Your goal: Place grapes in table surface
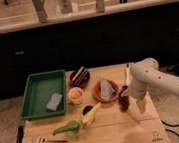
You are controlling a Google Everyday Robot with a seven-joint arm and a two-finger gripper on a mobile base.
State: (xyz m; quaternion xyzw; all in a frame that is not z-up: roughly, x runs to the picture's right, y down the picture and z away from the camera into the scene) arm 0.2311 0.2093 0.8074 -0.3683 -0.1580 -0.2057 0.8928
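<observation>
The grapes (123,103) are a small dark reddish cluster just right of the orange plate, on the light tan table surface (117,132). My gripper (123,97) hangs from the white arm (145,77) that reaches in from the right. It is open, just right of the grapes. The grapes rest on the wood.
A green tray (37,89) with a grey-blue sponge (54,101) stands at the left. A dark striped dish (80,77), a small white cup with something orange in it and an orange plate (99,95) are at mid-table. A yellow item (91,114), a green item (68,127) and a fork (47,140) lie nearer the front.
</observation>
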